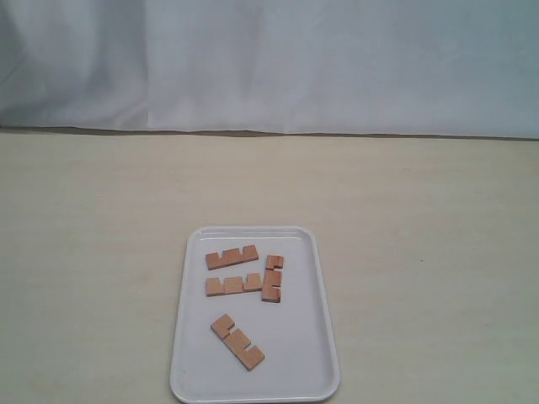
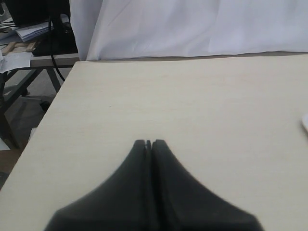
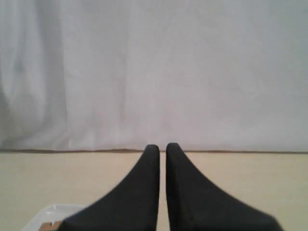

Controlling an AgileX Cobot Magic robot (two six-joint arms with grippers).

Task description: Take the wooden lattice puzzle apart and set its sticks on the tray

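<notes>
The white tray lies at the front middle of the table, and the puzzle on it is no longer a lattice: its sticks lie flat and apart. One stick lies at the tray's far left, a second just in front of it, a third beside them touching the second's end, and another lies slanted nearer the front. Neither gripper shows in the exterior view. My left gripper is shut and empty over bare table. My right gripper is shut with a thin slit, holding nothing; a tray corner shows beside it.
A white cloth backdrop hangs behind the table's far edge. The table's left edge shows in the left wrist view, with desk clutter and cables beyond it. A white sliver sits at that view's border.
</notes>
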